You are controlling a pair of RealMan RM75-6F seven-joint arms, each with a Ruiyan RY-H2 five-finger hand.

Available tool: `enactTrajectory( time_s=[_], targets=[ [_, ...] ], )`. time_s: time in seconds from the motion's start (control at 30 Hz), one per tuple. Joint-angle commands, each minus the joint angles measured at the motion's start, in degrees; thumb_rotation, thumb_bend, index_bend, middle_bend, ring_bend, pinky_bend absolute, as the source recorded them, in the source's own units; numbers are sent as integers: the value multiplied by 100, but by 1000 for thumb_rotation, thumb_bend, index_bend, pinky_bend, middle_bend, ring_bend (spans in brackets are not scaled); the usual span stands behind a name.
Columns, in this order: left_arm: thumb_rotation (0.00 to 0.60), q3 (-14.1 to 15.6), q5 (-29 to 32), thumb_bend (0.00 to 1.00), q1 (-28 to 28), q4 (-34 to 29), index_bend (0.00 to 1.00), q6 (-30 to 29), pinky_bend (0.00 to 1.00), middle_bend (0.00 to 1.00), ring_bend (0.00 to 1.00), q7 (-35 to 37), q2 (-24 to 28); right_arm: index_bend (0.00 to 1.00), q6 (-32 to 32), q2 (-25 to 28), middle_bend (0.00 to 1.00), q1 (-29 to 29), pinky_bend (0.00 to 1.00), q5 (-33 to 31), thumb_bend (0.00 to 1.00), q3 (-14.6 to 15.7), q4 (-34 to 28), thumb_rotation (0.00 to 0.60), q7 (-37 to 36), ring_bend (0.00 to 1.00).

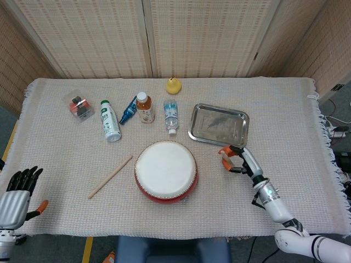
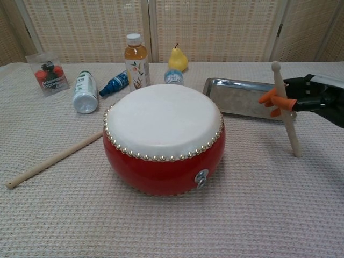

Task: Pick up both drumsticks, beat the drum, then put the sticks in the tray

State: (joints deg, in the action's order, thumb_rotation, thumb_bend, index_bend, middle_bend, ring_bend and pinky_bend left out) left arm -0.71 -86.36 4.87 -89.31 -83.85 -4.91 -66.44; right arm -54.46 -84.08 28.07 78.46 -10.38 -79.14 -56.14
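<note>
A red drum (image 2: 164, 145) sits centred; one wooden drumstick (image 2: 54, 159) lies left, another drumstick (image 2: 285, 109) stands near-upright before the steel tray (image 2: 236, 97).

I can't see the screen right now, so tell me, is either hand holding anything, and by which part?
The right hand pinches one drumstick around its upper half, near upright. The left hand holds nothing.

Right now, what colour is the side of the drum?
Red, with a white top; the drum shows best in the chest view.
</note>
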Motion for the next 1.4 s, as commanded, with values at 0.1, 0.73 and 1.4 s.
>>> enactTrajectory(
  time_s=[0.1, 0.73, 1.4],
  targets=[
    [600, 9, -17, 282, -11, -78, 37, -28, 47, 0, 0, -71, 47, 611, -230, 66, 428, 40, 432, 1318, 408, 364, 1151, 600, -3974, 386],
    [600, 54, -85, 282, -62, -294, 38, -102, 47, 0, 0, -227, 161, 468, -1690, -745, 451, 61, 535, 1898, 260, 1199, 3695, 600, -7241, 487],
    [600, 109, -166, 281, -108, -442, 38, -149, 47, 0, 0, -364, 224, 615, -1563, -1224, 503, 21, 549, 1894, 259, 1678, 4449, 600, -6900, 489]
  ],
)
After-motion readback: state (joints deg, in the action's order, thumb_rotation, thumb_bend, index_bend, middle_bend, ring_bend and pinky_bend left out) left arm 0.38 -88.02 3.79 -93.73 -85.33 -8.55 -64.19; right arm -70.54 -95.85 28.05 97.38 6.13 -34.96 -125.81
